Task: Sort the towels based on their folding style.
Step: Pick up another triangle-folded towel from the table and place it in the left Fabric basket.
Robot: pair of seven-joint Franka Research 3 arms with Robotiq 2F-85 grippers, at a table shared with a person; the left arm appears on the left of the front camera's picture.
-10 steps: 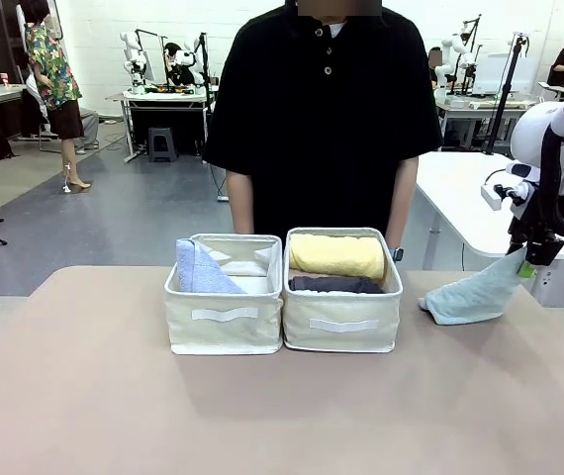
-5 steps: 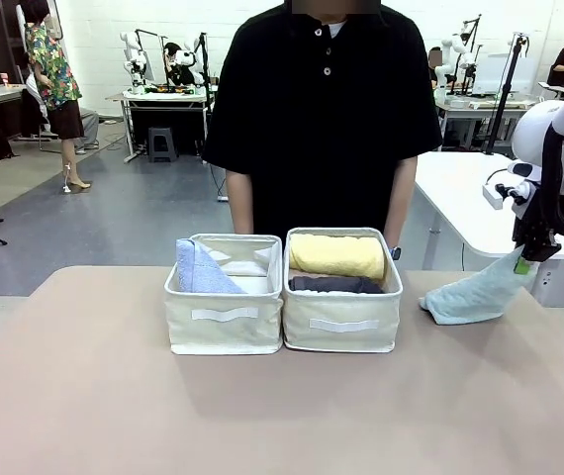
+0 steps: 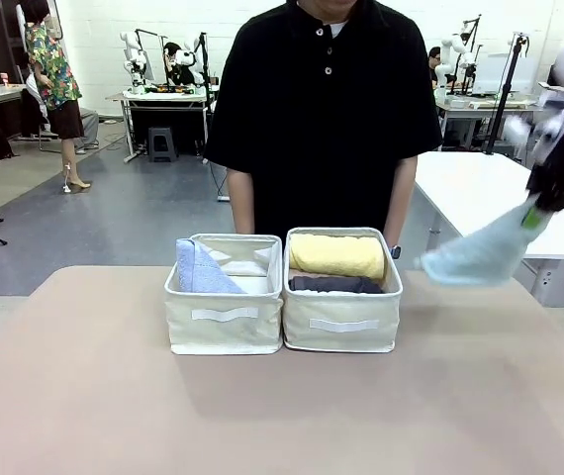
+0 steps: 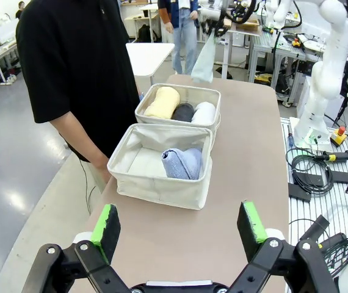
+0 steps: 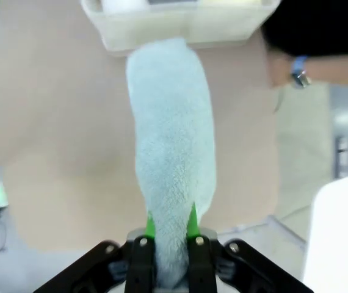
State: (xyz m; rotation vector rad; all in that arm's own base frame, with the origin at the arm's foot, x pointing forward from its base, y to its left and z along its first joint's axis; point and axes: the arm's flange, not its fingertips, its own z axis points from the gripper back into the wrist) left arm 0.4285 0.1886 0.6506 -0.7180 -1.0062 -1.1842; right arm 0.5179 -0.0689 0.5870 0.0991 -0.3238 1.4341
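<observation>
My right gripper (image 3: 531, 213) is shut on one end of a pale teal towel (image 3: 480, 252), which hangs in the air above the table's right side. In the right wrist view the teal towel (image 5: 171, 165) droops from the shut gripper (image 5: 171, 227) toward a bin. A lavender-blue folded towel (image 3: 200, 269) lies in the left bin (image 3: 225, 322). Yellow (image 3: 336, 254) and dark grey (image 3: 333, 284) rolls lie in the right bin (image 3: 343, 325); a white roll (image 4: 204, 113) lies beside them. My left gripper (image 4: 178, 223) stands open over the table, holding nothing.
A person in a black shirt (image 3: 327, 109) stands at the far edge right behind the two bins, a watch on one wrist (image 5: 299, 70). A white table (image 3: 480, 198) stands off to the right. Bare tabletop (image 3: 282, 416) stretches in front of the bins.
My right gripper has risen with the teal towel, lifting it off the table; the towel now hangs in the air. The left arm and the bins have not moved.
</observation>
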